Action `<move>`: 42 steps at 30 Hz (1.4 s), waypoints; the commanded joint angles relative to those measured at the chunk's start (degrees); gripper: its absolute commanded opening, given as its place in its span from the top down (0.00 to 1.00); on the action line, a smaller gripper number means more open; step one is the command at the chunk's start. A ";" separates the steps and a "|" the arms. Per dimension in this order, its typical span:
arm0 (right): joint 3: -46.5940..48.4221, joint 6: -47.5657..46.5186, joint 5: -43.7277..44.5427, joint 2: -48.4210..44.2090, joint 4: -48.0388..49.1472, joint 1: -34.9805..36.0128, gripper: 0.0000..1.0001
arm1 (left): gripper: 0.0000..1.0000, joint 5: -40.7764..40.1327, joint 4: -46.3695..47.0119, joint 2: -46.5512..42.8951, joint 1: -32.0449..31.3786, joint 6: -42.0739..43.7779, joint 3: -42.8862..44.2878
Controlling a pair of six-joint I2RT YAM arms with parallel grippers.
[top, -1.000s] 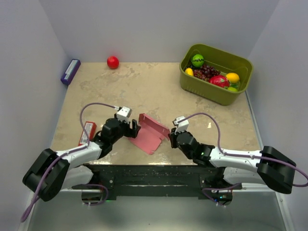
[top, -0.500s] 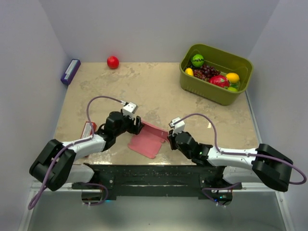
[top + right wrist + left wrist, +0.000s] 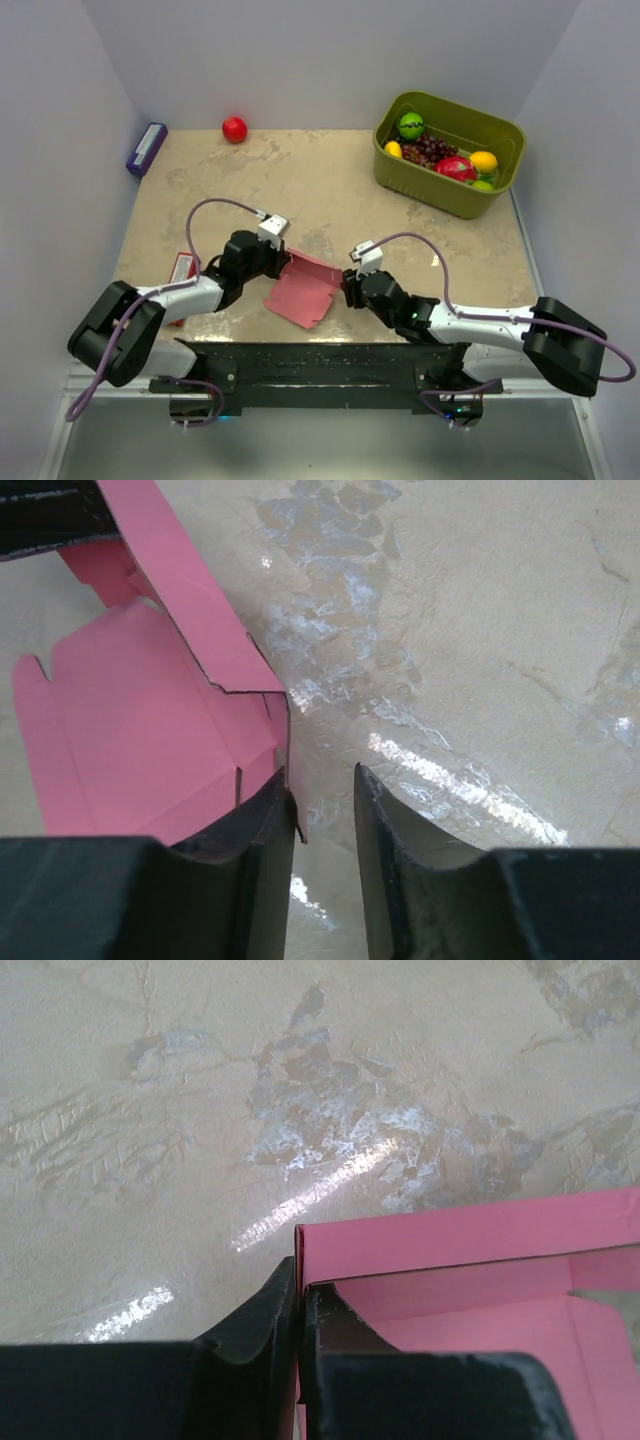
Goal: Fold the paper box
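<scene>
The paper box (image 3: 300, 292) lies open side up on the surface (image 3: 330, 190) between the arms. Its raised far wall runs left to right and its flat panel points toward the bases. The left claw (image 3: 298, 1280) is clenched on the wall's left end. The right claw (image 3: 322, 780) stands parted beside the right corner, grasping nothing.

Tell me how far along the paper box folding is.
Early. Done: the paper box has one wall raised along its far edge. In hand: the left gripper is pinched shut on that wall's end, while the right gripper sits open beside the opposite corner. Left: the main panel lies flat, side tabs untucked, no closed box yet.
</scene>
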 commanded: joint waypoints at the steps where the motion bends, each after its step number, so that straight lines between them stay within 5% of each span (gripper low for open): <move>1: 3.69 5.34 4.96 -3.00 -6.35 -0.04 0.35 | 0.99 -2.05 5.65 -2.82 -0.69 -2.12 -2.31; 3: 5.88 10.67 6.89 -5.02 -11.54 -0.04 0.22 | 1.00 -7.29 5.92 -3.79 -1.75 -3.69 -2.93; 8: 9.58 26.50 4.80 -7.31 -19.72 0.22 0.18 | 1.00 -20.32 4.86 -4.32 -7.02 -8.44 -3.11; 13: 10.28 40.75 -6.36 -5.56 -10.78 1.27 0.24 | 1.00 -30.70 2.23 -2.30 -11.76 -13.10 -1.44; 21: 8.35 59.82 -6.03 -0.81 1.62 1.36 0.27 | 1.00 -39.13 0.56 -1.16 -15.55 -16.62 -0.21; 26: 10.29 59.58 2.22 -6.07 -8.39 1.63 0.28 | 1.00 -42.74 -2.17 0.95 -16.70 -16.44 1.90; 42: 9.41 68.19 2.85 7.19 2.42 0.13 0.36 | 1.00 -47.14 -4.01 4.82 -22.75 -20.66 5.51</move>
